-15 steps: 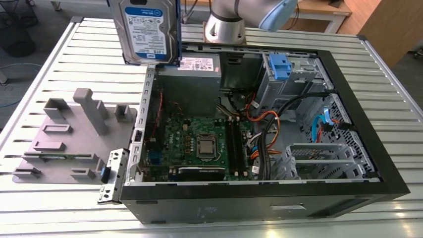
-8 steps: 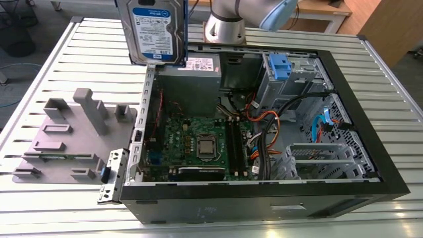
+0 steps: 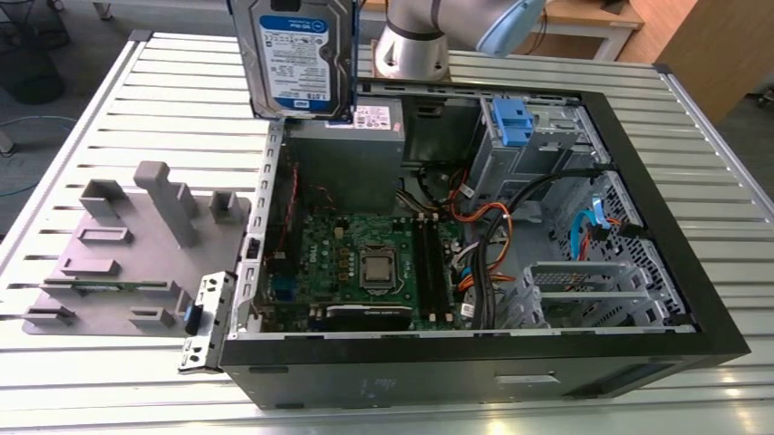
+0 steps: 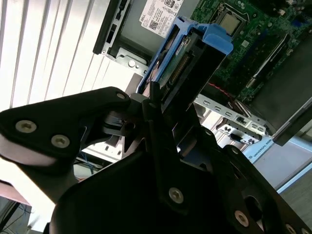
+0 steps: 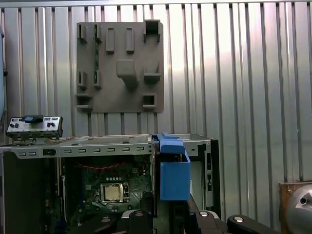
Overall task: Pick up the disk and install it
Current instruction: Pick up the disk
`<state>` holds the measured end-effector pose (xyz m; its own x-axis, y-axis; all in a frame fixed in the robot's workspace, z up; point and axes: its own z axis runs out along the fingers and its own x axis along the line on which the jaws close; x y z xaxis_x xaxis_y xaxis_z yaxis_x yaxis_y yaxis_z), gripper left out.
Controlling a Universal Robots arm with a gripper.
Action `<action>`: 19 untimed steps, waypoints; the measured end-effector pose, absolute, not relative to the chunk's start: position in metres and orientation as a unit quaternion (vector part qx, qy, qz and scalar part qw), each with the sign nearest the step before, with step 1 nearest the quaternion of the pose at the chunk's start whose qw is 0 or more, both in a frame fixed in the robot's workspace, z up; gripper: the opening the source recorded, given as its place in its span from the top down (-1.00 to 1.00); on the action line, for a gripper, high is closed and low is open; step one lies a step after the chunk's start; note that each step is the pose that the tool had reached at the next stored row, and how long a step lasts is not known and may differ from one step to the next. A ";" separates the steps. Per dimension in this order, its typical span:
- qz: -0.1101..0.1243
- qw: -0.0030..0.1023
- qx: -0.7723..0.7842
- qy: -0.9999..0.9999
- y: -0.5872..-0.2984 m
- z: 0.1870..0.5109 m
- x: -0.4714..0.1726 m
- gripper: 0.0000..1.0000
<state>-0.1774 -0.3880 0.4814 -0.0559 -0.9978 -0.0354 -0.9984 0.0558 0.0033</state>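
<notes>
Logging the disk (image 3: 296, 54) lifted upright, label facing us, at 11 o'clock of the open computer case (image 3: 400, 376) in the exterior view, over the power-supply box (image 3: 339, 159). In the second wrist view we see the gripper (image 4: 168, 105) clamped on its blue-railed body (image 4: 195, 63). Grey fixture board (image 3: 133, 254) lies at the case's 9 o'clock

Slatted metal table (image 3: 109, 381); wooden furniture (image 3: 713, 45) behind.

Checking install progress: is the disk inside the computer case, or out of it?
Out. The disk hangs upright above the open computer case, clamped in the gripper.
</notes>
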 end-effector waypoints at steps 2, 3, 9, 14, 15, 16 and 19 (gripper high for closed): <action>0.013 0.012 -0.687 0.726 -0.388 0.481 -0.175 0.30; 0.013 0.012 -0.687 0.727 -0.388 0.481 -0.173 0.30; 0.013 0.012 -0.687 0.726 -0.388 0.481 -0.163 0.30; 0.013 0.012 -0.687 0.726 -0.388 0.481 -0.154 0.30; 0.013 0.012 -0.687 0.726 -0.388 0.481 -0.152 0.30; 0.013 0.012 -0.687 0.726 -0.388 0.481 -0.151 0.30; 0.013 0.012 -0.687 0.726 -0.388 0.481 -0.147 0.30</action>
